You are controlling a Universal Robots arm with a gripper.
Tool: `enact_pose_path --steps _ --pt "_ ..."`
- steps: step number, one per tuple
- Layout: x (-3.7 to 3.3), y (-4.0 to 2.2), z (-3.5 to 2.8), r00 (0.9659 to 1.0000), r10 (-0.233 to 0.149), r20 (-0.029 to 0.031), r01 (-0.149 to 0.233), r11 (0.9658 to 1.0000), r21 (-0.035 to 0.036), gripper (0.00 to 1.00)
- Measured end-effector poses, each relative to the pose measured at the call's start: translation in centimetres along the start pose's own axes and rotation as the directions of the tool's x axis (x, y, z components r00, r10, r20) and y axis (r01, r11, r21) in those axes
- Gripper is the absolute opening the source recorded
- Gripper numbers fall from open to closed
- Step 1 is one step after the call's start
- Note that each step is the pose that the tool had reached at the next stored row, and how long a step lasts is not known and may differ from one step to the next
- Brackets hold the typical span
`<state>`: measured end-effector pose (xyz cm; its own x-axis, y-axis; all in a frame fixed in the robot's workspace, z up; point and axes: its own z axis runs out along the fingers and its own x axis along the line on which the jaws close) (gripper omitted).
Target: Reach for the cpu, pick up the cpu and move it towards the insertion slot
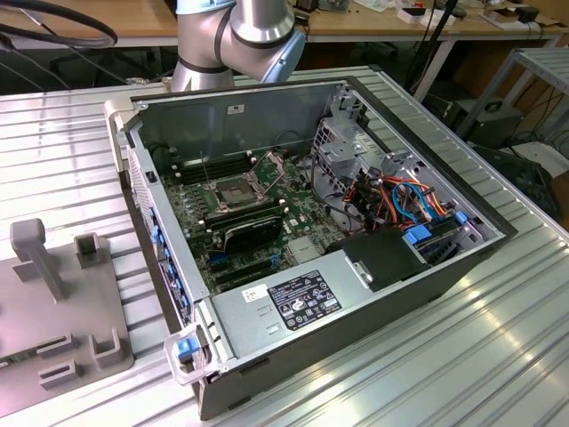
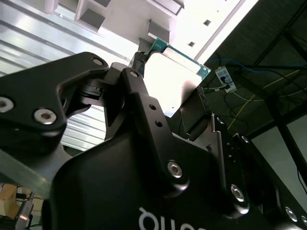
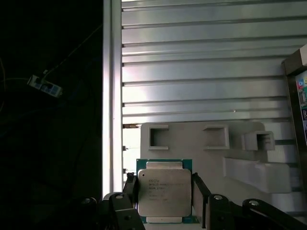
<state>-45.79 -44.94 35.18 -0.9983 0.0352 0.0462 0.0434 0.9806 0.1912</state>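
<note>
Exterior view: open computer case (image 1: 293, 231) lies on a ribbed metal surface (image 1: 498, 356), with the arm (image 1: 236, 36) rising behind the case's far wall.
Insertion slot: square metal-framed socket (image 1: 233, 189) on the green board inside the case, its hinged frame (image 1: 271, 165) tilted up just beside it — dark centre uncovered.
Grey fixture: moulded holder (image 1: 53, 302) with posts and pockets sits on the surface at the exterior view's left, apart from the case.
Second wrist view: black claw (image 2: 169, 81) seen from behind and below, with the cpu (image 2: 177, 72) between its two fingers (image 2: 139, 64) — one finger on each opposite edge, closed down to the chip's width.
Cpu here: green edge shows along the chip's rim; its face is washed out by glare.
First wrist view: same cpu (image 3: 164, 190) seen face-on, pale metal lid on a green board, flat and square between the finger tips (image 3: 199, 191).
Claw in this view: (image 3: 163, 201) fingers press both side edges of the chip.
Below the cpu: grey fixture (image 3: 216, 143) with square pockets and the ribbed surface (image 3: 201, 62) lie under it; the chip hangs clear of both, over the fixture's edge.
</note>
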Motion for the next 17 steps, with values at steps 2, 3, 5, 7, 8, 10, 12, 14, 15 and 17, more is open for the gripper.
enact_pose_path --steps 2,3,5,7,8,10,12,14,15,17 --pt "0.01 0.03 -0.15 1.0 0.0 0.0 0.0 1.0 0.0 0.55" --pt "0.01 0.05 -0.24 1.0 0.0 -0.0001 0.0 1.0 0.0 0.55" --pt "0.02 0.07 -0.38 1.0 0.0 -0.0002 0.0 1.0 0.0 0.55" --pt "0.03 0.11 -0.54 1.0 0.0 -0.0002 0.0 1.0 0.0 0.55" --pt "0.03 0.14 -0.68 1.0 0.0 -0.0003 0.0 1.0 0.0001 0.55" --pt "0.04 0.18 -0.9 1.0 0.0 -0.0004 0.0 1.0 0.0001 0.55" --pt "0.05 0.2 -1.0 1.0 0.0 -0.0006 0.0 1.0 -0.0026 0.55" --pt "0.05 0.2 -1.03 1.0 0.0 -0.0005 0.0 1.0 -0.003 0.55" --pt "0.05 0.2 -1.03 1.0 0.0 -0.0006 0.0 1.0 -0.003 0.55" --pt "0.04 0.2 -1.06 1.0 0.0 -0.0005 0.0 1.0 0.0067 0.55"
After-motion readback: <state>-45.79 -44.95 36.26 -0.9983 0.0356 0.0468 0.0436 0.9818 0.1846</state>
